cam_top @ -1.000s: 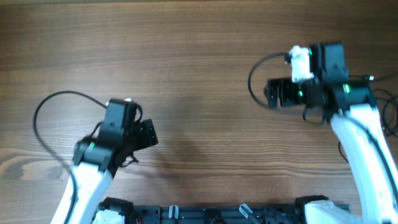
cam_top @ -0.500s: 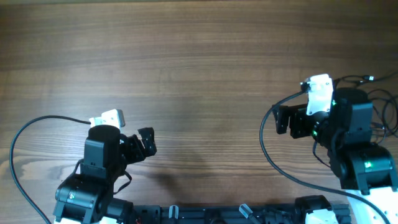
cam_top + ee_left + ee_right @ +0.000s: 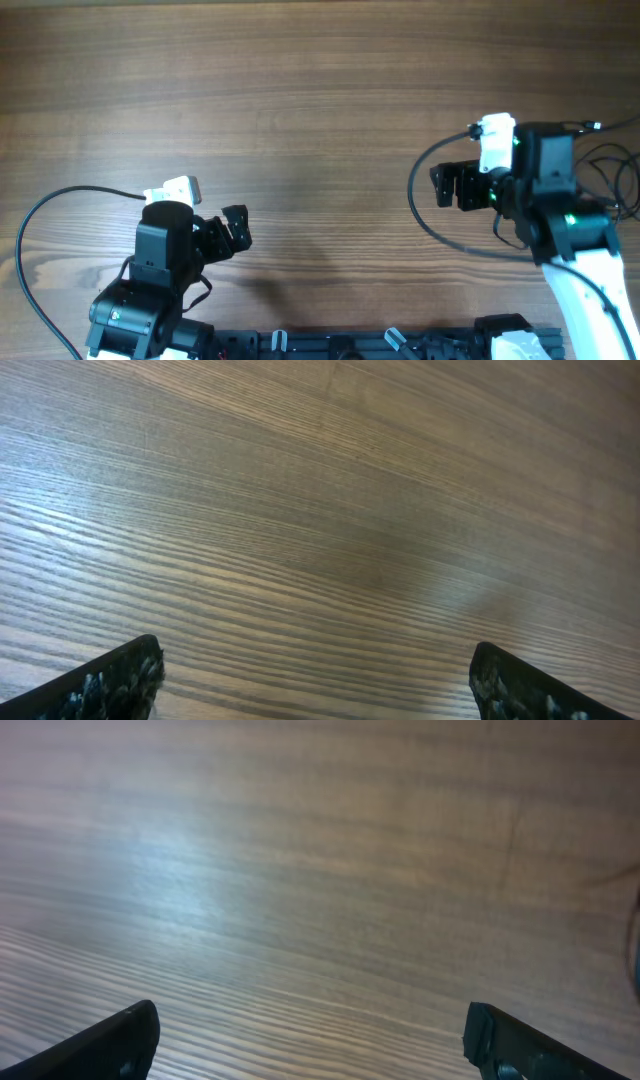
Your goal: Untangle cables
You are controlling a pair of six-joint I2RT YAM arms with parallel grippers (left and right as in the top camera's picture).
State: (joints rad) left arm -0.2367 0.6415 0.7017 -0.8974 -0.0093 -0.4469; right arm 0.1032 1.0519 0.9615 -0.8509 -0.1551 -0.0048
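Wood-grain table (image 3: 300, 100), brown, two arms at the near edge in the overhead view. Left gripper (image 3: 238, 228) low left, pointing right, jaws spread wide. The left wrist view shows its fingertips (image 3: 110, 680) far apart in the bottom corners, with only bare wood between them and nothing pinched. Right gripper (image 3: 442, 186) mid-right, pointing left, also spread wide. The right wrist view is the same, fingertips (image 3: 110, 1040) in the bottom corners over bare wood, holding nothing.

The cables (image 3: 612, 152) are thin black strands bunched at the far right table edge, just behind the right arm, with a small silvery plug end (image 3: 596, 126) at the top of the bunch (how they cross is too small to tell). Neither gripper touches them, and the left one is well apart from them.

Thicker arm wiring (image 3: 30, 235) loops out left of the left arm, and another loop (image 3: 415, 205) hangs beside the right gripper.
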